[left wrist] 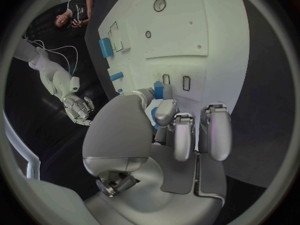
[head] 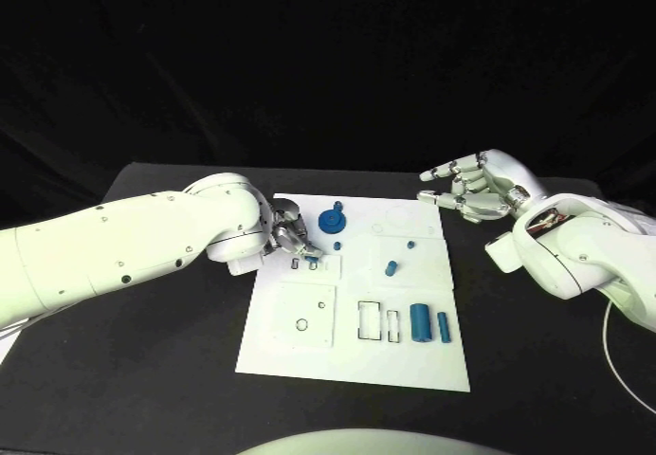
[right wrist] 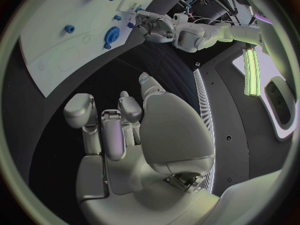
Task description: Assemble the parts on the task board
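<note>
A: Left hand point(head: 290, 237) is pinching a small blue part point(left wrist: 159, 90) over the two slots at the left-middle of the task board point(head: 410, 365). Fingers are closing around it, tip pointing at the board.

B: How's it handling?

A: Probably light, rigid, smooth plastic; likely slippery, so it's wanting a grip on the sides, near the top.

B: Right hand?

A: Right hand point(head: 476, 186) is hovering off the board's far right corner, fingers loosely curled and apart, holding nothing. The blue gear point(head: 331, 221) and blue cylinder point(head: 421, 323) are sitting on the board.
</note>
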`<action>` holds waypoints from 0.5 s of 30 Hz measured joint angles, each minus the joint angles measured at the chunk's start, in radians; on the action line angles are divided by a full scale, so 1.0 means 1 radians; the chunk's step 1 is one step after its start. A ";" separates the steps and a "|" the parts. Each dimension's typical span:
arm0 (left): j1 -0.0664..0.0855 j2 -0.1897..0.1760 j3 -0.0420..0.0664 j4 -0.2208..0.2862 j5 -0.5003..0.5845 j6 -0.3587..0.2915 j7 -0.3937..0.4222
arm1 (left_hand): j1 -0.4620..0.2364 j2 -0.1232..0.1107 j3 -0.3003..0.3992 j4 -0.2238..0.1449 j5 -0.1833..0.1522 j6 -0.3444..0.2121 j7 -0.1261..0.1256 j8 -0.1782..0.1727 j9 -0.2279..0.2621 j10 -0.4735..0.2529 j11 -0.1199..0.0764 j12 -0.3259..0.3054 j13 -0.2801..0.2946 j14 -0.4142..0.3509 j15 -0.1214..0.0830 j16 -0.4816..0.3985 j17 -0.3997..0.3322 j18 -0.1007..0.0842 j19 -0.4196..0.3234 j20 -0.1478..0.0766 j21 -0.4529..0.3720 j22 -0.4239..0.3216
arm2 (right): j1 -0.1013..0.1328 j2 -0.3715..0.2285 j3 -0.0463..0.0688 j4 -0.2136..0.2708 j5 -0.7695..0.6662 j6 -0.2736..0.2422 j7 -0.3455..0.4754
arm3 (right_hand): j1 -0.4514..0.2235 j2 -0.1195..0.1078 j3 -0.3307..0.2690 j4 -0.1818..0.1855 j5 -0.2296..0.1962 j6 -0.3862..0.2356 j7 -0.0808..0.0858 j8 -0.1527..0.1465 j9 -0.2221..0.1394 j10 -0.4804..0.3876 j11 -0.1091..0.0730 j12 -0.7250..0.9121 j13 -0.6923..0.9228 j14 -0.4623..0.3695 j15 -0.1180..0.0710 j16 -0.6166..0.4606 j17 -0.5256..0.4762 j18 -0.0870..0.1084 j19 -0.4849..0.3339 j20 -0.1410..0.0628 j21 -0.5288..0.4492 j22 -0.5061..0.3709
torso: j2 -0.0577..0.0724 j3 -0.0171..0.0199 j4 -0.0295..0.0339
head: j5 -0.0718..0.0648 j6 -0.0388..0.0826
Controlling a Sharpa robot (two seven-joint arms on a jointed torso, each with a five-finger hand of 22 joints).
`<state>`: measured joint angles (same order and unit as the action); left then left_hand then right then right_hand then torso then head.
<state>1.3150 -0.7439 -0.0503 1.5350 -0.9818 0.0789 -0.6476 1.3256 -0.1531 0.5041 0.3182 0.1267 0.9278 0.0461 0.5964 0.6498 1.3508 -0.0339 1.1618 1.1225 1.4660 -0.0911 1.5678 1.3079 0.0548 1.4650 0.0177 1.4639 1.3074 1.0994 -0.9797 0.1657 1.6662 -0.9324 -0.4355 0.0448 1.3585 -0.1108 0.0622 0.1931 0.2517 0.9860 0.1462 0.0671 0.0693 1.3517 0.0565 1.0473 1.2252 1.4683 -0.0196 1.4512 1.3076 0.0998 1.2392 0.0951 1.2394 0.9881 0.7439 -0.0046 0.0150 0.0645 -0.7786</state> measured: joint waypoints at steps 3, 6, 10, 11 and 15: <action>-0.002 -0.004 -0.002 0.009 -0.001 -0.023 0.001 | -0.006 -0.006 0.010 -0.004 0.000 0.000 0.000 0.000 0.002 0.000 0.000 0.000 0.002 0.000 0.000 0.000 0.000 0.000 0.000 0.000 0.000 0.000 | -0.002 0.000 0.000 -0.001 0.000 0.001 0.000 | 0.000 0.000 0.000 0.000 0.000 0.000 0.000 0.000 0.000 0.000 0.000 0.000 0.000 0.000 0.000 -0.001 0.000 0.000 0.000 0.000 0.000 -0.001 | 0.000 -0.0001 0.0001 | 0.002 -0.001; -0.004 -0.005 -0.003 0.015 -0.006 -0.039 0.002 | -0.009 -0.005 0.011 -0.006 0.000 0.000 0.000 0.002 0.002 0.000 0.000 0.000 0.003 0.000 0.000 0.000 0.000 0.000 0.000 0.000 0.000 0.000 | -0.003 0.001 0.000 -0.001 0.000 0.002 0.000 | 0.000 0.000 0.000 0.000 0.000 0.000 0.000 0.000 0.000 0.000 0.000 0.000 0.000 0.000 0.000 -0.001 0.000 0.000 0.000 0.000 0.000 -0.001 | 0.001 0.0004 -0.0002 | 0.005 -0.002; -0.007 -0.003 -0.005 0.016 -0.018 -0.051 0.002 | -0.014 -0.006 0.016 -0.010 -0.001 0.000 0.000 0.005 0.004 0.000 0.000 0.000 0.002 0.000 0.000 0.000 0.000 0.000 0.000 0.000 0.000 0.000 | -0.004 0.001 0.000 -0.002 0.000 0.004 0.001 | 0.000 0.000 0.000 0.000 0.000 0.000 0.000 0.000 0.000 0.000 0.000 0.000 0.000 0.000 0.000 -0.001 0.000 0.000 0.000 0.000 0.000 -0.001 | 0.001 0.0005 -0.0010 | 0.007 -0.004; -0.008 -0.002 -0.005 0.016 -0.022 -0.053 0.002 | -0.015 -0.006 0.016 -0.011 -0.001 0.002 0.001 0.005 0.005 0.000 0.000 0.000 0.002 0.000 0.000 0.000 0.000 0.000 0.000 0.000 0.004 0.000 | -0.004 0.001 0.000 -0.002 0.000 0.005 0.001 | 0.000 0.000 0.000 0.000 0.000 0.000 0.000 0.000 0.000 0.000 0.000 0.000 0.000 0.000 0.000 -0.001 0.000 0.000 0.000 0.000 0.000 -0.001 | 0.001 0.0004 -0.0012 | 0.007 -0.004; -0.012 0.006 -0.008 0.014 -0.046 -0.055 0.002 | -0.015 -0.006 0.017 -0.011 -0.001 0.003 0.000 0.005 0.005 0.000 0.000 0.000 0.002 0.000 0.000 0.000 0.000 0.000 0.000 0.000 0.004 0.000 | -0.004 0.001 0.000 -0.002 0.001 0.007 0.001 | 0.000 0.000 0.000 0.000 0.000 0.000 0.000 0.000 0.000 0.000 0.000 0.000 0.000 0.000 0.000 -0.001 0.000 0.000 0.000 0.000 0.000 -0.001 | 0.002 -0.0001 -0.0022 | 0.009 -0.006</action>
<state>1.3031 -0.7381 -0.0579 1.5494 -1.0273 0.0240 -0.6460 1.3109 -0.1595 0.5207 0.3071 0.1257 0.9308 0.0461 0.6011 0.6549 1.3509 -0.0339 1.1618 1.1248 1.4660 -0.0910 1.5678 1.3077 0.0548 1.4650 0.0178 1.4676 1.3073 1.0949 -0.9789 0.1656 1.6645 -0.9318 -0.4290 0.0461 1.3584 -0.1108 0.0622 0.1931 0.2517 0.9860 0.1462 0.0671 0.0693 1.3517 0.0565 1.0473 1.2253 1.4683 -0.0196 1.4507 1.3075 0.0998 1.2392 0.0951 1.2394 0.9868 0.7458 -0.0047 0.0128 0.0740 -0.7848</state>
